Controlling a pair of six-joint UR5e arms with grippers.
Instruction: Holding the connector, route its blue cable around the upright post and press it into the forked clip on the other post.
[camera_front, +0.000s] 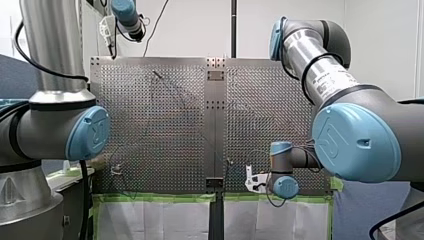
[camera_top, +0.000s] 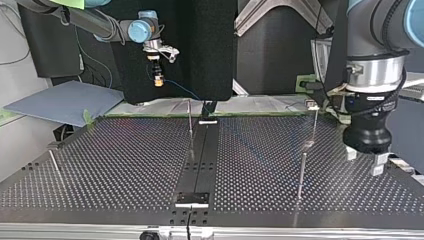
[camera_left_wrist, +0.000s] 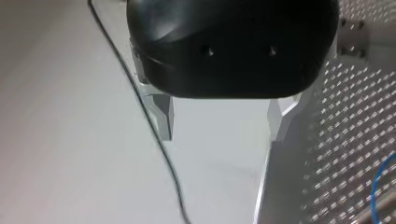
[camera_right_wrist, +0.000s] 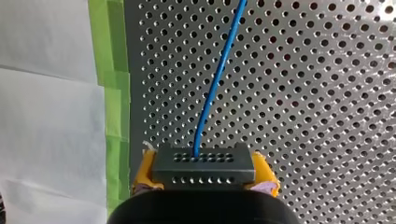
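Right wrist view: my right pincer (camera_right_wrist: 204, 176) is clamped on the dark connector (camera_right_wrist: 204, 164), with yellow pads (camera_right_wrist: 142, 173) on both of its sides. The blue cable (camera_right_wrist: 218, 74) leaves the connector's face and runs straight ahead over the perforated bench (camera_right_wrist: 303, 93), beside the green tape (camera_right_wrist: 112, 70) along the edge.

Top view: this pincer hangs at the upper left of the frame above the bench's far edge, with the cable sloping down to the right toward mid frame. A thin upright post (camera_top: 190, 125) stands there at centre; cannot tell if the cable touches it. Two more posts (camera_top: 315, 125) stand right of centre, and which one has the clip is too small to tell.

My left pincer (camera_top: 366, 161) is at the right of the frame, raised, out past the bench's edge, fingers apart — well away from the cable.
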